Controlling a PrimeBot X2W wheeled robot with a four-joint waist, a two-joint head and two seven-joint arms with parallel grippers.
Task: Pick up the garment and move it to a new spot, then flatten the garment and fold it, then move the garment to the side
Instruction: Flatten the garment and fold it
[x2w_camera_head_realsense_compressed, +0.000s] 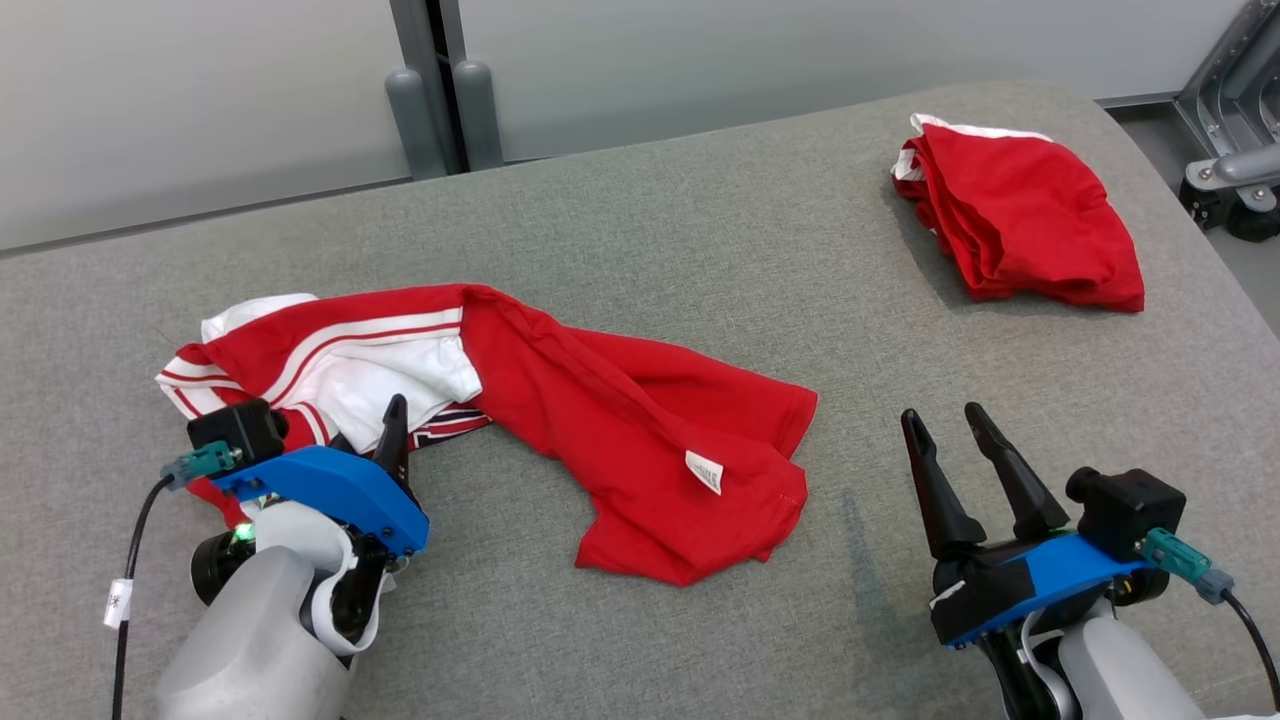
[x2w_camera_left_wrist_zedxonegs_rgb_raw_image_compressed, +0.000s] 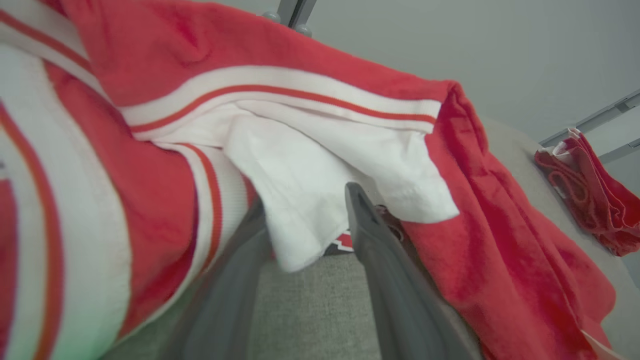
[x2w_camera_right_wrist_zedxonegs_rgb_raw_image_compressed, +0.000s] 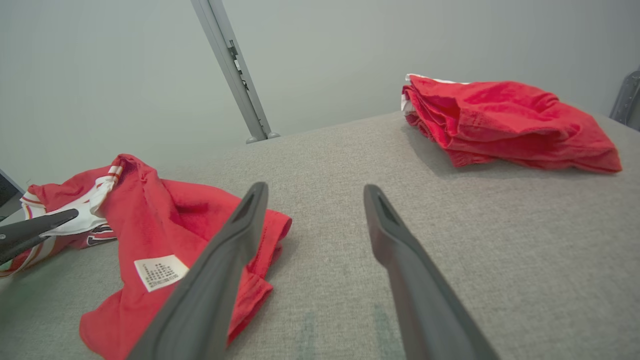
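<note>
The pick-up is in hand. The red garment (x2w_camera_head_realsense_compressed: 600, 430) lies crumpled on the worktop (x2w_camera_head_realsense_compressed: 700, 250), its white sleeve (x2w_camera_left_wrist_zedxonegs_rgb_raw_image_compressed: 310, 190) between the left jaws, which stand apart, not yet clamped. The right jaws gape empty near its hem. Next move, likely: close on the sleeve, then lift.

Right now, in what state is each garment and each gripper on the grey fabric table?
Red and white striped garment: crumpled, not yet folded.
Red cloth garment at the far right: folded, lying apart.
Left gripper: open, astride the striped garment's white edge.
Right gripper: open, empty.
</note>
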